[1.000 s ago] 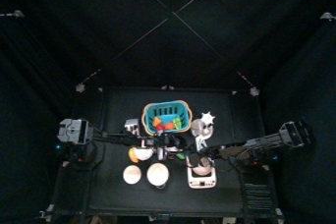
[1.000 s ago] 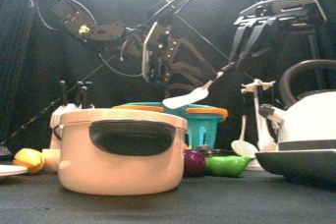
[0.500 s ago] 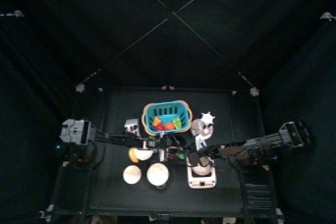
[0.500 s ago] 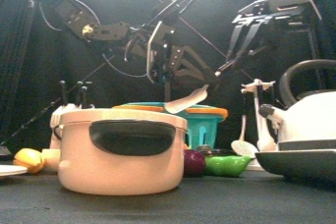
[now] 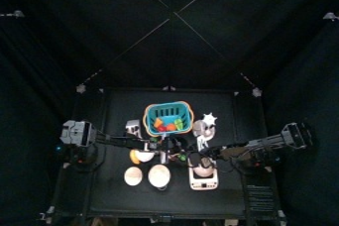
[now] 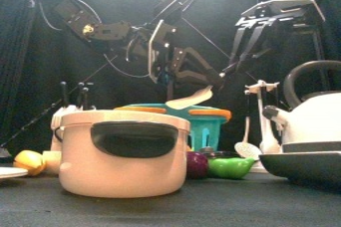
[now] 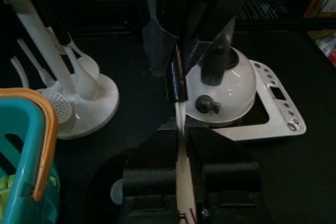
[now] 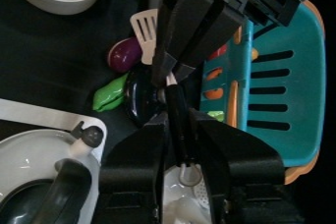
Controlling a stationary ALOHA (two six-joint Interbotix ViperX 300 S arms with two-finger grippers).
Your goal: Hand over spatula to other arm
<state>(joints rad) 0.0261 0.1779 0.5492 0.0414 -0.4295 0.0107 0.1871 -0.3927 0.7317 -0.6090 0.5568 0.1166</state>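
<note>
1. Spatula point(image 6: 190, 99) hangs in the air above the tabletop point(image 6: 200, 206), between the two arms, its long axis slanting from the pale blade, low and toward the left arm, up to the handle on the right arm's side.
2. Left gripper point(image 7: 182, 144) lies along the spatula, the thin edge running straight between its jaws, which look narrowed onto it.
3. Right gripper point(image 8: 182, 144) is at the handle end; its jaws stand partly apart, and I cannot tell whether they grip.
4. Both arms are equally near; my reading is that the handover turns on the left grip being firm before the right one lets go.
</note>
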